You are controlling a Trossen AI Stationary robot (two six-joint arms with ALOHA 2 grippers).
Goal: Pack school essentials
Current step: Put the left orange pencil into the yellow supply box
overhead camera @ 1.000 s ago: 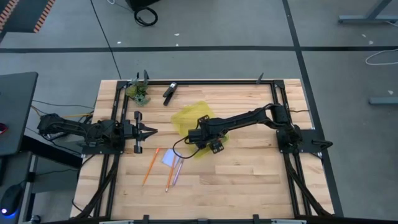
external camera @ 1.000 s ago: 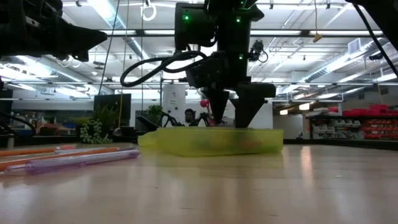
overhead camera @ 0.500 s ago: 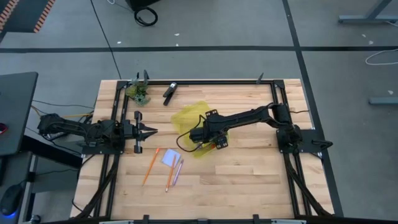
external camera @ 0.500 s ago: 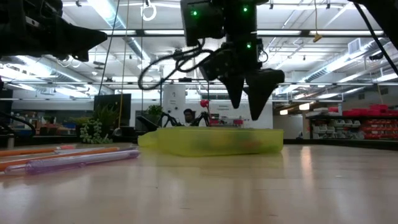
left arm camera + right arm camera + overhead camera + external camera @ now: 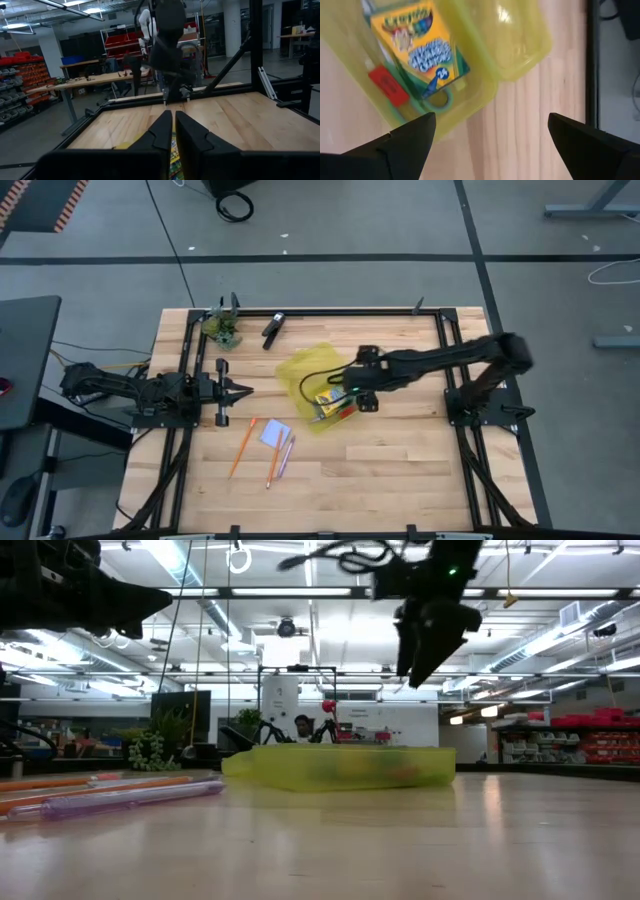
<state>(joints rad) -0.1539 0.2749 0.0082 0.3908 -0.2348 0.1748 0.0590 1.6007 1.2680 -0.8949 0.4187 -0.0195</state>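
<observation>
I am seeing the right gripper hanging above the table, over the right edge of the yellow case, and it is carrying nothing. Its two fingers are spread wide apart in the right wrist view, with the open case showing between them. In the low view the same gripper is sitting high above the case, well clear of it.

Inside the case I am making out the crayon box, lying flat, with the red eraser just beside it and the green scissor handle poking out from under the box's lower end. From above, the crayon box is showing as a bright patch in the case's lower right part.

The rest is lying on the bare wood near the case's lower left. The note pad is resting between the orange pencil on its left and the pink pencil on its right, with another orange pencil close against the pink one.

The left gripper is waiting at the table's left side, well apart from the case, its fingers pressed nearly together and gripping nothing.
</observation>
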